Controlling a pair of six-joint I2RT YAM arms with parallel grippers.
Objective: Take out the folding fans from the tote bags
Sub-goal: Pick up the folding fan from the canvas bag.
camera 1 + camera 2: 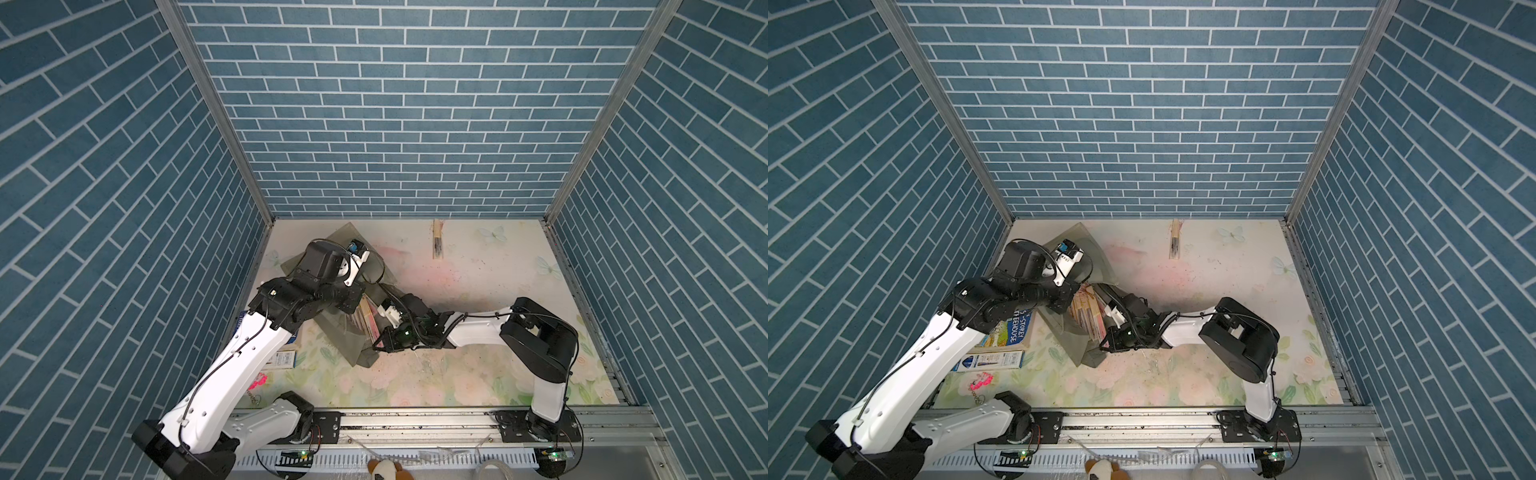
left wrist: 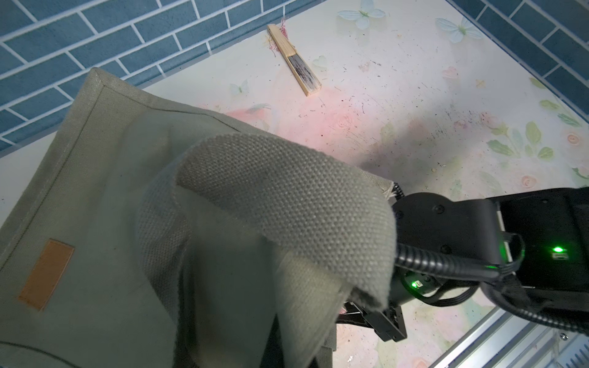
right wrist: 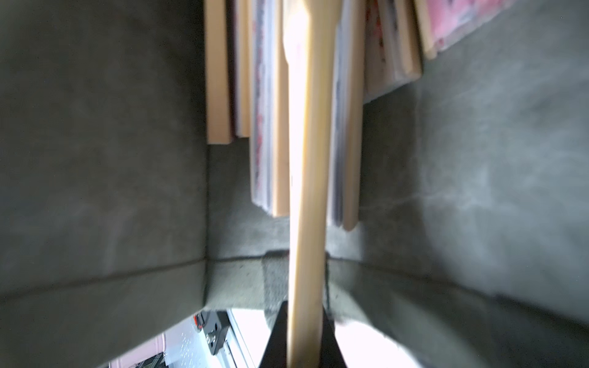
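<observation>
One fan (image 3: 307, 191) pinched between right gripper (image 3: 305, 321) jaws.

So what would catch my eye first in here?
Probably the right gripper, deep inside the mouth of the grey-green tote bag left of centre. It is clamped on one pale fan, with a bundle of fans packed beside it. Next comes a lone fan, lying by itself near the back wall.
</observation>
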